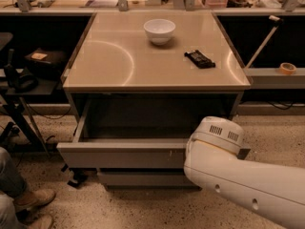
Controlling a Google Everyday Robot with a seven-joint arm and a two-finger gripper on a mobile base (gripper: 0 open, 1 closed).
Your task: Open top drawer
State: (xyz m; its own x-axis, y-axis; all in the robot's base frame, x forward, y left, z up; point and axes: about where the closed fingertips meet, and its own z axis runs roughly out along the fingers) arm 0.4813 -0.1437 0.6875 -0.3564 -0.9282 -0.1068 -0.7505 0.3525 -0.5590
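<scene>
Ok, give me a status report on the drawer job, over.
Status: claw out of sight behind the white arm, at the top drawer front's right end. Drawer pulled well out. Nothing seen blocking it; person's shoes on floor to the left.

- Beige table (119,66) under warm light.
- Speckled floor (143,206) beneath the table.
- Black stand (21,104) left of the table.
- The gripper is hidden, low at the table's front right.

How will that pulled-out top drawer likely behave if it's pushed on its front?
The top drawer looks rigid and stands well out, so it would probably slide straight back rather than flex. Its flat handleless front likely offers little to grip. The gripper is hidden behind the arm at the front's right end.
</scene>
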